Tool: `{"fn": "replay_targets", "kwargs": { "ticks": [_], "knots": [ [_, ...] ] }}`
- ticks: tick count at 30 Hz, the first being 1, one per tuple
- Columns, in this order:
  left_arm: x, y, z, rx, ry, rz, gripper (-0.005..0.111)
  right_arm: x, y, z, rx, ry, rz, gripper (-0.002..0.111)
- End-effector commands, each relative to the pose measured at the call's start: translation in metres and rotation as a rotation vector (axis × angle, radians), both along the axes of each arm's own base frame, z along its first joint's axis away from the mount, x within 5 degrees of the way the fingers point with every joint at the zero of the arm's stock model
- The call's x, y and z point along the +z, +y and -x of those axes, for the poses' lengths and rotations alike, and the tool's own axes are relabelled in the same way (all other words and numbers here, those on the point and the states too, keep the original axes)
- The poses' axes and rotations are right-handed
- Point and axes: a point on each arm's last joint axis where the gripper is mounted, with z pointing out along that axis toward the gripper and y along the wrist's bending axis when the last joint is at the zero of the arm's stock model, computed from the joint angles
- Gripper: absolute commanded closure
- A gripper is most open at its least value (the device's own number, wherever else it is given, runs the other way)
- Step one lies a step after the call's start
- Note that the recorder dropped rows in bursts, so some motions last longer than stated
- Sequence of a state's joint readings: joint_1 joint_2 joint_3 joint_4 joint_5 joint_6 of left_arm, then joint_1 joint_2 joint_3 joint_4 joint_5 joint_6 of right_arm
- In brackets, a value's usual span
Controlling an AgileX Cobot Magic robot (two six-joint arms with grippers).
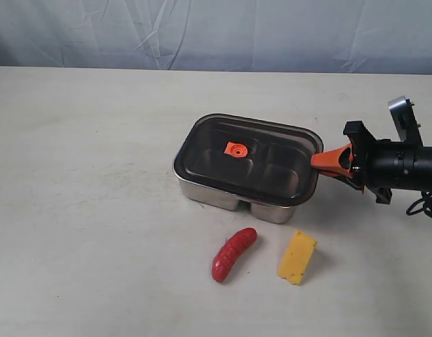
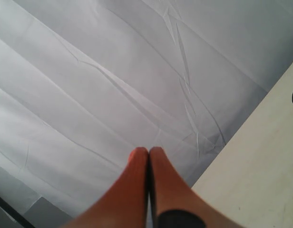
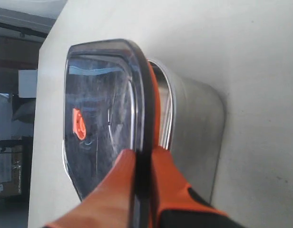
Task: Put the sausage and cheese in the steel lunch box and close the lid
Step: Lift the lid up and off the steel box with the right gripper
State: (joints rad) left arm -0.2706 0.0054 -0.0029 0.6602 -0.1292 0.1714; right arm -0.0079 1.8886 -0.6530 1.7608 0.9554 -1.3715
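Lid point(image 1: 247, 156): atop steel lunch box point(image 1: 223, 195), one end clamped in right pincer point(image 1: 321, 160). Sausage point(image 1: 234, 253), cheese point(image 1: 297, 257): on tabletop point(image 1: 97, 175), near box, apart. Left pincer point(image 2: 148, 151): clenched, empty.

Steel box point(image 1: 216, 196) sits mid-surface, wearing its smoky lid point(image 1: 272, 158) with orange valve point(image 1: 236, 149); my right pincer point(image 1: 321, 160) nips the lid's rim. Red sausage point(image 1: 233, 253) and yellow cheese point(image 1: 297, 257) lie apart, nearer the front edge.
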Motion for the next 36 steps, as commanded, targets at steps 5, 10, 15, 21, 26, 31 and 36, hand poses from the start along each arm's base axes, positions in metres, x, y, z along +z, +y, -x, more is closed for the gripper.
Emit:
{"fn": "replay_targets", "kwargs": {
  "ticks": [5, 10, 15, 21, 26, 31, 36],
  "knots": [
    [0.0, 0.0, 0.0, -0.002, -0.004, 0.004, 0.107, 0.012, 0.006, 0.003, 0.064, -0.053, -0.067, 0.109],
    [0.0, 0.0, 0.0, -0.002, -0.004, 0.004, 0.107, 0.026, 0.006, 0.004, 0.066, -0.101, -0.065, 0.109],
    [0.0, 0.0, 0.0, -0.002, -0.004, 0.004, 0.107, 0.043, 0.007, 0.006, 0.082, -0.164, -0.09, 0.109],
    [0.0, 0.0, 0.0, -0.002, -0.004, 0.004, 0.107, 0.057, 0.007, 0.009, 0.091, -0.224, -0.088, 0.109],
    [-0.001, 0.0, 0.0, -0.001, -0.002, 0.004, 0.107, 0.069, 0.008, 0.012, 0.112, -0.297, -0.08, 0.109],
    [-0.001, 0.0, 0.0, 0.0, 0.0, 0.004, 0.107, 0.087, 0.005, 0.016, 0.105, -0.373, -0.061, 0.109],
    [-0.001, 0.0, 0.0, 0.0, 0.0, 0.004, 0.107, 0.112, 0.0, 0.022, 0.051, -0.488, 0.054, 0.109]
  ]
}}
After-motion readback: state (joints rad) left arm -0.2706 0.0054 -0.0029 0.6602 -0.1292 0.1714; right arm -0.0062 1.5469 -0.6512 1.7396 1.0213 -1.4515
